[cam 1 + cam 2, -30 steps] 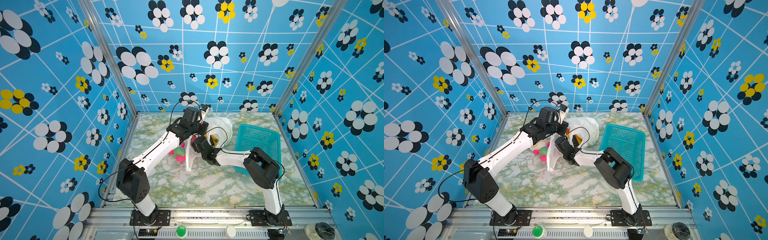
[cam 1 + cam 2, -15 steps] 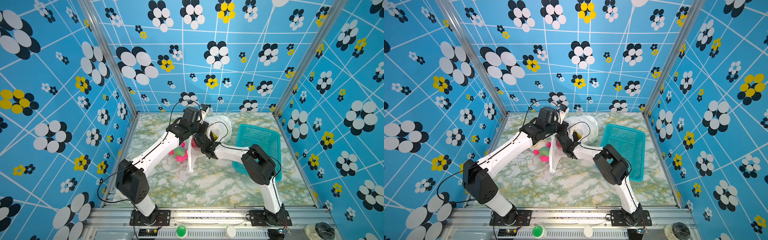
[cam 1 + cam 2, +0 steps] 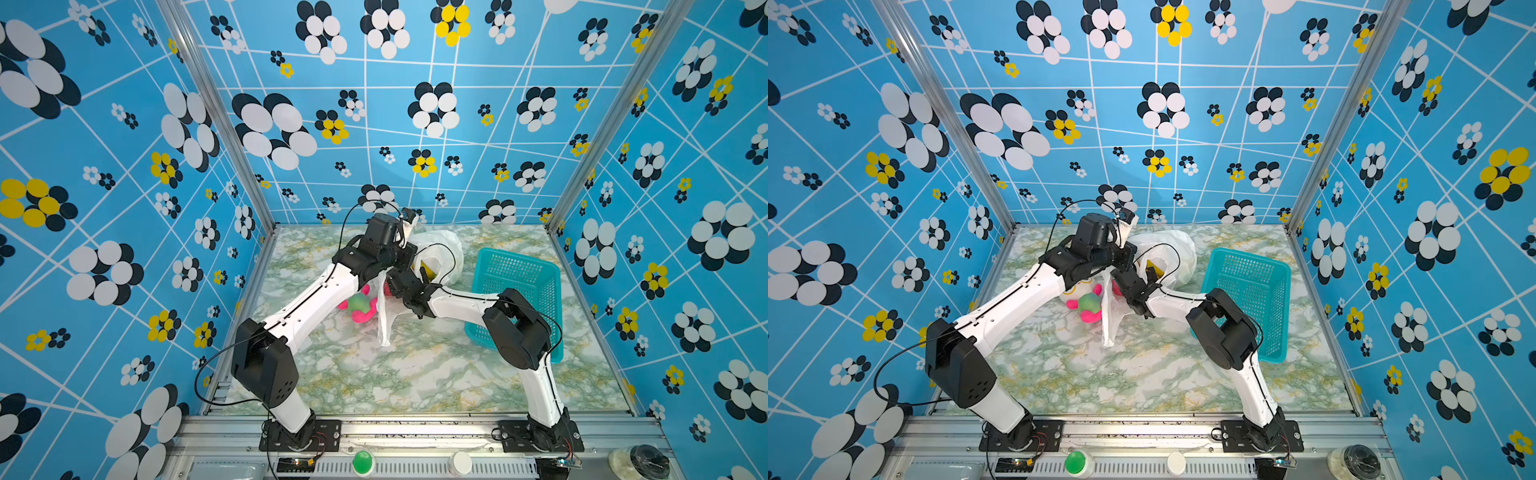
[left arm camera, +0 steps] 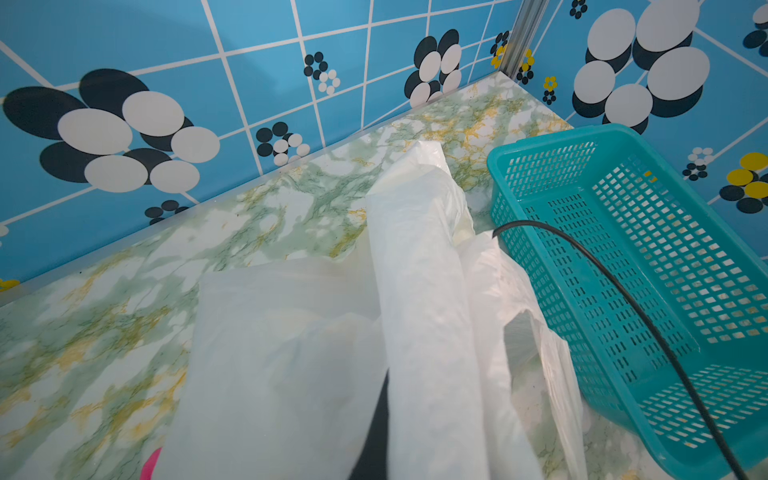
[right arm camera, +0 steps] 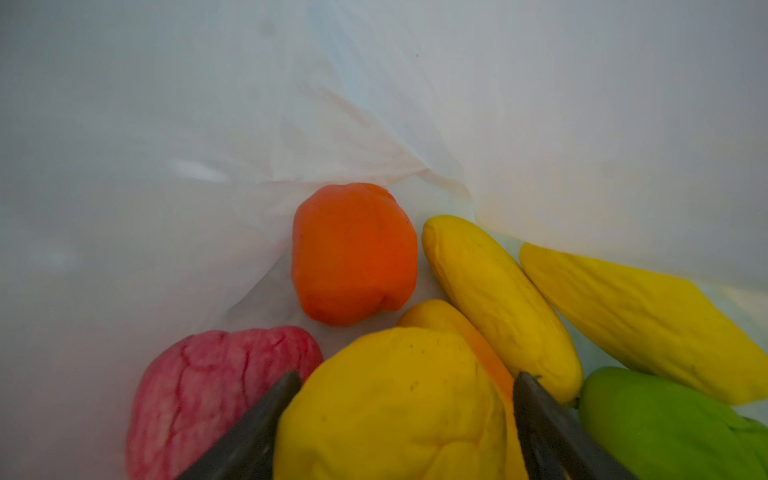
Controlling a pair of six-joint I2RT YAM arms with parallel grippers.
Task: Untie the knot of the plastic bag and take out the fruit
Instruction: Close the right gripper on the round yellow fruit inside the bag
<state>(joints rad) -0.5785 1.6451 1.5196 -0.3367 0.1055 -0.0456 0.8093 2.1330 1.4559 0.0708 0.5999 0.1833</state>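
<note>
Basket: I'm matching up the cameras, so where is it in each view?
Top view: basket, right of the bag.
Top view: basket, again right of the bag.
Left wrist: beside the bag, empty.
Right wrist: not in it; only fruit inside the bag.
Shared landmark: the bag.

Green fruit (image 5: 665, 428), pink-red fruit (image 5: 199, 403) cut off by pic edge.

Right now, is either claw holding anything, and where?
Left gripper pinches the plastic bag by its top edge; right gripper straddles a yellow fruit, grip uncertain.
</note>
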